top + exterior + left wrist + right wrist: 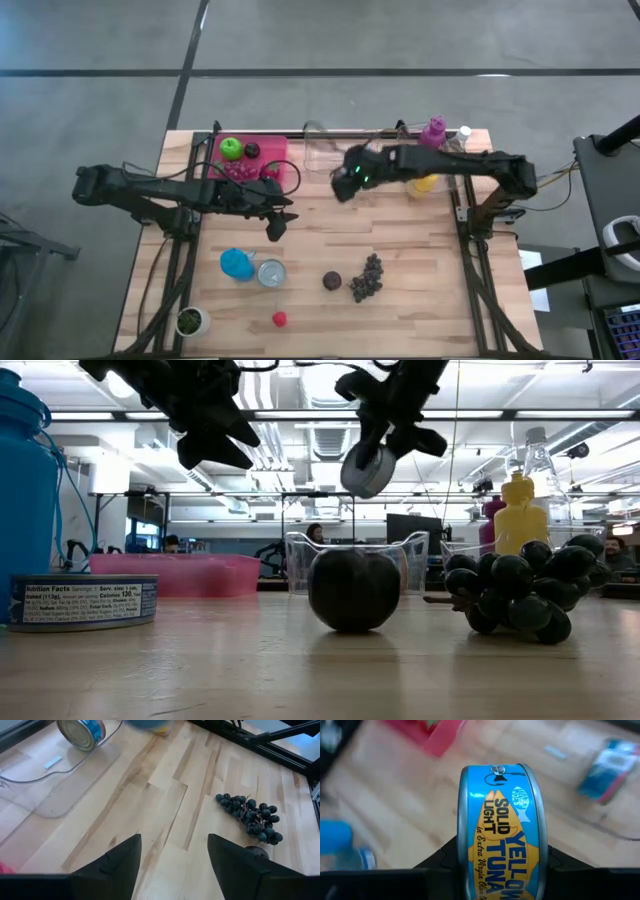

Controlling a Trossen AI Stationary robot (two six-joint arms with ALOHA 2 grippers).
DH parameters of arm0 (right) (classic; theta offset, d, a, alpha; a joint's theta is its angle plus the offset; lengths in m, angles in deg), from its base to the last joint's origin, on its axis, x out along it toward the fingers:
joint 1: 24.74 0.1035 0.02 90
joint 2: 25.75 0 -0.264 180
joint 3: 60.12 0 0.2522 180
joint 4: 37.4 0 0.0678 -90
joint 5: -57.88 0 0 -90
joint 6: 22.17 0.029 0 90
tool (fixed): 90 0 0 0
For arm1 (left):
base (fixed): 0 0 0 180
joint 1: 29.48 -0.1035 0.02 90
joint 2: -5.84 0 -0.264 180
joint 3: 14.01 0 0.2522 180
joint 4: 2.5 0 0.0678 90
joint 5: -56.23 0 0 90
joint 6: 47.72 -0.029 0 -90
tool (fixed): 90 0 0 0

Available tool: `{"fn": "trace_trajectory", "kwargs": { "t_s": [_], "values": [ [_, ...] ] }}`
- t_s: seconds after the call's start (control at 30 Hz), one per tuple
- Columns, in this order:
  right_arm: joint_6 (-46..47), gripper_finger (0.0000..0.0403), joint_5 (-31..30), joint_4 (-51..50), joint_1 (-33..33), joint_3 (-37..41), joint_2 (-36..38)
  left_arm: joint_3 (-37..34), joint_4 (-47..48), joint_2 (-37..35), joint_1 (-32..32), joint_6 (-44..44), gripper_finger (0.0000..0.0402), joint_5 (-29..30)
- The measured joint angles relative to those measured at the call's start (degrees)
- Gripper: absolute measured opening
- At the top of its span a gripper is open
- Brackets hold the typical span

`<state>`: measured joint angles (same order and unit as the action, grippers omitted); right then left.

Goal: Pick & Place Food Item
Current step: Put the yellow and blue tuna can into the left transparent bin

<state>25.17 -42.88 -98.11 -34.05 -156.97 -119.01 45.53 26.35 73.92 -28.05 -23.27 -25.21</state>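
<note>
A blue and yellow tuna tin [502,835] is in my right gripper [347,185], high above the table's far middle, near a clear tub [320,155]. It also shows in the low view [367,470]. My left gripper [277,218] is open and empty, in the air left of centre; its fingers show in the left wrist view [172,865]. A dark plum [332,280] and a bunch of dark grapes [367,278] rest on the table near the front. A pink tray [275,150] at the far left holds a green apple [231,148] and other fruit. My right gripper pinches the tuna tin between its two fingers, one on each flat end, beside the rims [462,840]. The tin stands on edge in the hold, its labelled wall toward the wrist camera. The fingers come from above, slanting down. The tin is lifted clear of the table.
A blue bottle [237,263] and a second tin [271,272] stand near the front left, with a small red item [280,319] and a white pot [190,321] by the near edge. Yellow [425,185], purple [435,130] and clear [461,135] bottles stand at the far right.
</note>
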Motion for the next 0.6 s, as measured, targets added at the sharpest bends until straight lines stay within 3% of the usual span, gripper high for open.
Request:
{"fn": "trace_trajectory", "kwargs": {
  "t_s": [0.27,0.6],
  "values": [
    [3.42,0.0126,-1.43,0.85,-9.43,-0.04,0.36,0.00,0.17,0.00,0.00,0.00,0.0225,0.00],
    [5.08,0.0126,1.15,6.42,-14.38,-0.74,-8.55,0.00,0.22,0.00,0.00,-1.99,0.0237,0.00]
  ]
}}
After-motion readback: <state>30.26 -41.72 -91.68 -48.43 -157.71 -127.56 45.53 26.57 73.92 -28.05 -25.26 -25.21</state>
